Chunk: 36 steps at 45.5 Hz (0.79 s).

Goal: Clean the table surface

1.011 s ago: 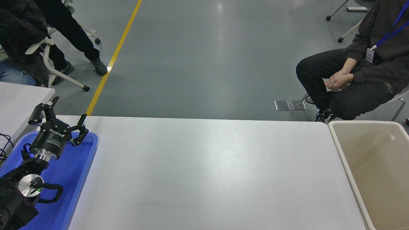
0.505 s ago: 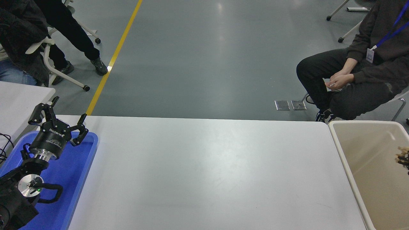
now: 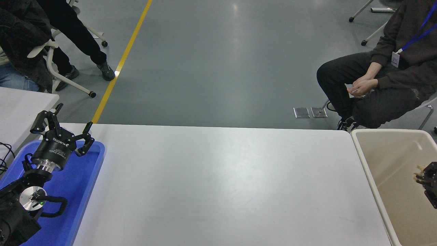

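Observation:
The table surface (image 3: pixel 218 177) is a wide matte white top with rounded corners, and I see nothing lying on it. My left gripper (image 3: pixel 66 121) is parked open and empty above the blue tray (image 3: pixel 78 191) at the lower left. My right gripper (image 3: pixel 426 181) pokes in from the right edge, over the inside of the beige bin (image 3: pixel 375 184). Only its front part shows. A small beige-brown bit shows at its tip; I cannot tell what it is, or whether it is held.
The beige bin stands against the table's right end. A second white table (image 3: pixel 20 109) is at the far left. A seated person (image 3: pixel 382 78) is beyond the far right corner, and other people's legs and chairs (image 3: pixel 68 51) are at the top left.
My right gripper was barely in view one second ago. It has come in from the right edge over the bin and moved leftward and lower. The left arm has not moved.

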### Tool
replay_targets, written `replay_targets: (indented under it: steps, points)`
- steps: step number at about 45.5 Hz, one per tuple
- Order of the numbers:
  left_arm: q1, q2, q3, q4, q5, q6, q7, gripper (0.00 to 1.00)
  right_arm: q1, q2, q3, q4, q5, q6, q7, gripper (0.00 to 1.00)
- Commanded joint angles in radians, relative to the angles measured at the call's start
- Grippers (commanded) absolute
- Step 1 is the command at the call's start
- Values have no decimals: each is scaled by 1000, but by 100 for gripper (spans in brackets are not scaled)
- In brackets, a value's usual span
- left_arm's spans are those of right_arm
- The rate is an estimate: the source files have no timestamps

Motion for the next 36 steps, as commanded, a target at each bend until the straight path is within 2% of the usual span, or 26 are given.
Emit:
replay_targets:
  steps: [1, 26, 36]
  points:
    - [0, 0, 0, 0, -1, 0, 0, 100, -2, 6, -9, 1, 5, -3, -15, 100]
    - [0, 0, 0, 0, 1, 0, 0, 100, 1, 6, 9, 1, 10, -5, -21, 100]
    - [0, 0, 0, 0, -1, 0, 0, 100, 21, -4, 14, 0, 12, -2, -69, 100]
